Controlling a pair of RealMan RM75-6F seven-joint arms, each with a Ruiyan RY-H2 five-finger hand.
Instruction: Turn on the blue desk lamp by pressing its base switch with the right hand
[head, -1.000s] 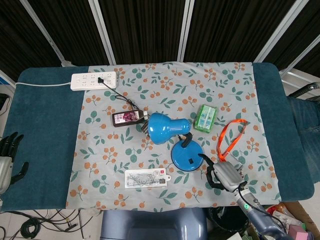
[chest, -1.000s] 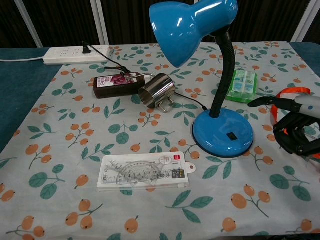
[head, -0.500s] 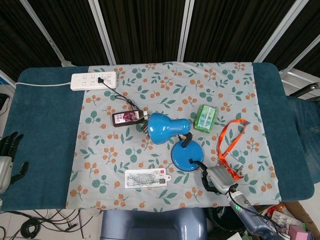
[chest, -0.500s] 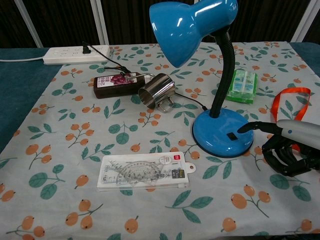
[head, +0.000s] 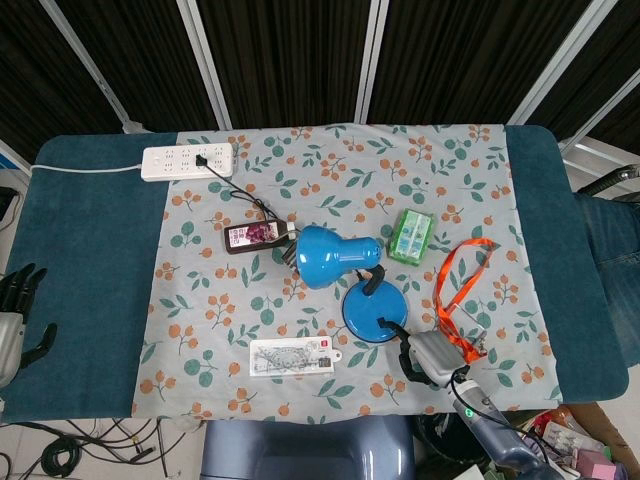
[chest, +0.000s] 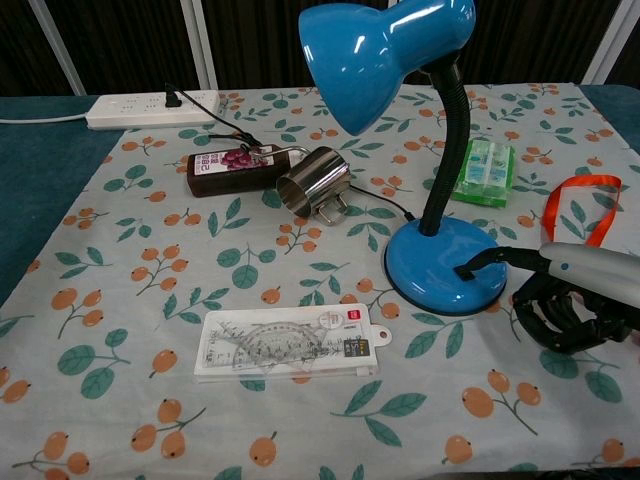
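**Fingertip on the Switch**

Moved in from the right over the last second: right hand (chest: 560, 300), now with one extended finger (chest: 487, 262) lying across the lamp base (chest: 430, 262) and its tip at the dark base switch (chest: 461, 271). Other fingers curled under, holding nothing — a pointing pose, not a grasp. Left hand (head: 18, 318) parked off the tabletop's (head: 85, 260) near-left edge, fingers apart and empty.

Blue desk lamp (chest: 388, 55) upright near the middle of the floral cloth (chest: 130, 300), its shade tipped toward the robot's left, showing no glow in either view. Judged unlit, so the press looks begun but not finished.

Step in hand: contact with the switch, or very nearly — cannot tell from the chest view whether the tip already bears down. Next move, as a judgement: a short firm push downward through the fingertip, kept centred on the switch so as not to skid off the domed base, then a lift clear to check for light. Close by: steel mug (chest: 313, 181), ruler set (chest: 290, 345), orange lanyard (chest: 580, 195), green packet (chest: 484, 171).
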